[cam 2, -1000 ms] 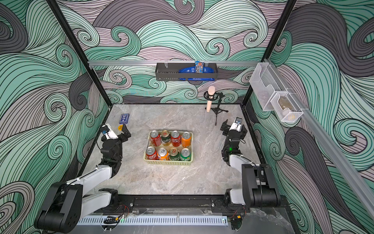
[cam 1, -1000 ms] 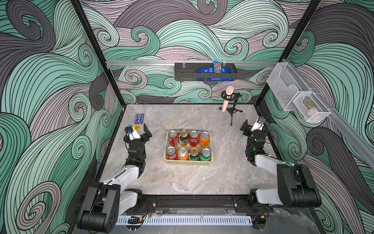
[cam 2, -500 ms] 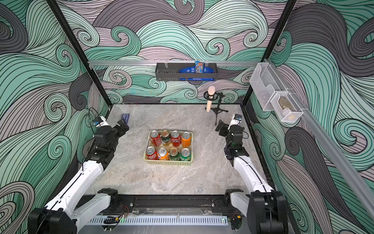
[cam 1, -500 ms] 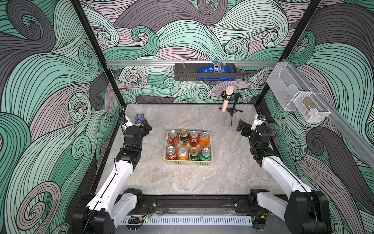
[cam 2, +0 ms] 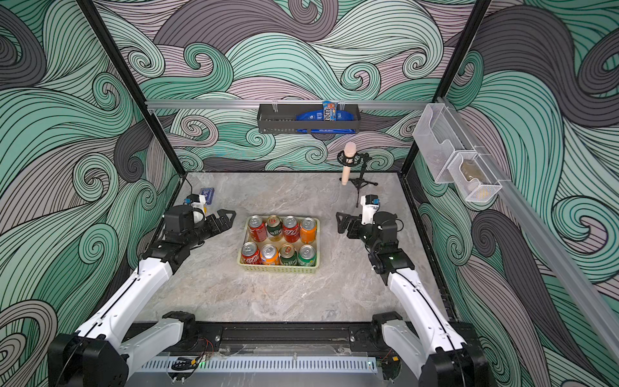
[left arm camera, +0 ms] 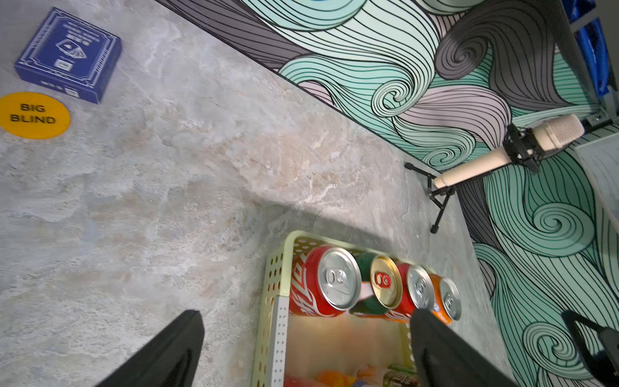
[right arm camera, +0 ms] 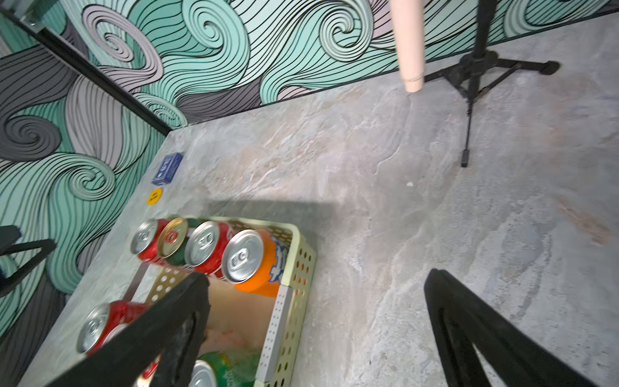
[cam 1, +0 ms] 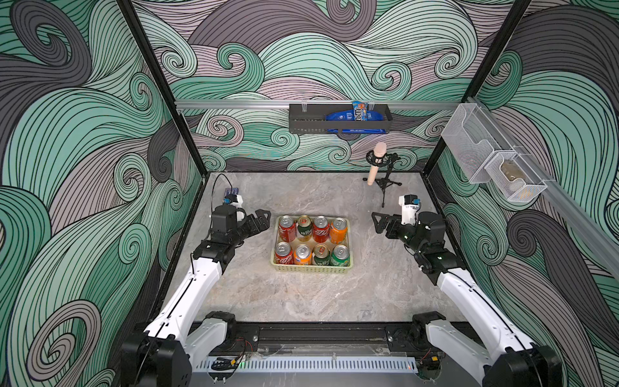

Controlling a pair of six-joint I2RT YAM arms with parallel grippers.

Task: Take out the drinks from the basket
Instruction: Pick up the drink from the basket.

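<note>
Hovering on either side of the basket (cam 1: 311, 268), my left fingers (cam 1: 260, 219) and my right fingers (cam 1: 380, 223) are both spread wide and hold nothing. All eight cans (cam 2: 279, 243) stand upright inside the basket, in two rows of four, in the middle of the worktop (cam 1: 301, 301). None is out yet, so I judge the job hardly begun.

Crowding worries me most. The cans stand shoulder to shoulder, so there is hardly a gap for a finger to slide into. If I come down on the red can (cam 1: 287, 228) in the back corner on my left side, my inner finger may land on the dark green can (cam 1: 304, 227) touching it and knock or wedge it. The orange can (cam 1: 338, 229) in the back corner on my right side poses the same problem.

The basket looks light and low-walled. A sideways nudge could slide it across the worktop, and a can lifted too low could catch the rim and tip the whole lot. A smooth round can may also twist or slip if I pinch it off centre.

Reaching in with both arms at once, I could clash over the middle cans. My right arm works near the microphone stand (cam 1: 385, 187), and a wide swing might topple it. The blue box (cam 2: 207, 195) takes up some set-down room on my left.
</note>
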